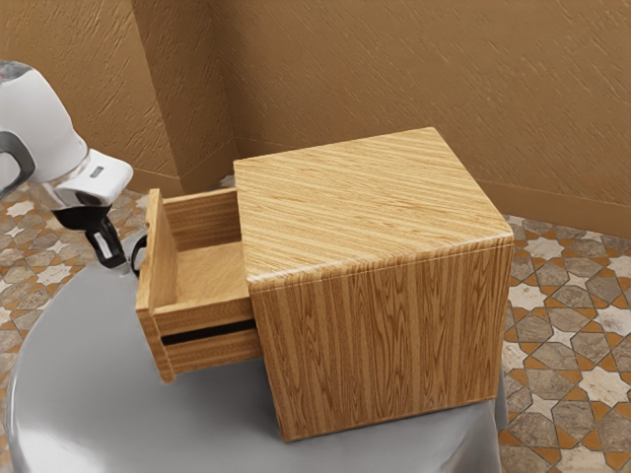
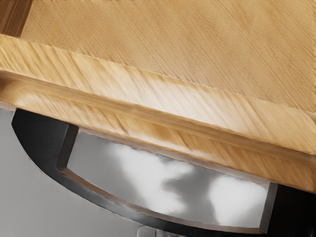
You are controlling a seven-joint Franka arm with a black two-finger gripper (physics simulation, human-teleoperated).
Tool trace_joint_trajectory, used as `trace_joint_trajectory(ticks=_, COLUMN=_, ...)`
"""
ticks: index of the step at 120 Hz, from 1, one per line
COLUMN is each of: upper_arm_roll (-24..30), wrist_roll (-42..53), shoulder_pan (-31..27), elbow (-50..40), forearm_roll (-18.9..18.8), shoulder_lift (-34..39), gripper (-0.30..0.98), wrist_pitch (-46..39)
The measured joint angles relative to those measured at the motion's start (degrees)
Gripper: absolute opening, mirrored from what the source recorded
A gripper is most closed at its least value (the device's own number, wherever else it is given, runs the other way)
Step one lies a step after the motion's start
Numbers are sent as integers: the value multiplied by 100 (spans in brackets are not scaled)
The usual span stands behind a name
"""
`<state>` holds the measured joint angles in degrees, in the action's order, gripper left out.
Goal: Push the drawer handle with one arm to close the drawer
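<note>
Beside the drawer front, at the exterior view's left, is my gripper (image 1: 126, 268), shut and tilted downward, its tip close to the black handle (image 1: 138, 256); whether they touch is unclear. The wooden drawer (image 1: 150, 266) stands well out of the cabinet (image 1: 375, 207), its inside bare. In the wrist view, the curved handle (image 2: 37, 138) spans below the drawer's front edge (image 2: 163, 94). A small part of the gripper (image 2: 153, 232) shows against the handle's outer side.
A round grey table (image 1: 79, 365) carries the cabinet. Brown walls (image 1: 375, 79) rise behind, and patterned floor tiles (image 1: 567, 345) lie beyond the table.
</note>
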<state>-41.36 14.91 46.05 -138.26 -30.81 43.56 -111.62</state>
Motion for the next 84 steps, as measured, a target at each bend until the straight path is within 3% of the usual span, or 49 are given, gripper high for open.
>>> trace_joint_trajectory(ticks=84, upper_arm_roll=316, wrist_roll=247, shoulder_pan=16, elbow=603, forearm_roll=932, shoulder_lift=-1422, gripper=-10, wrist_pitch=-862)
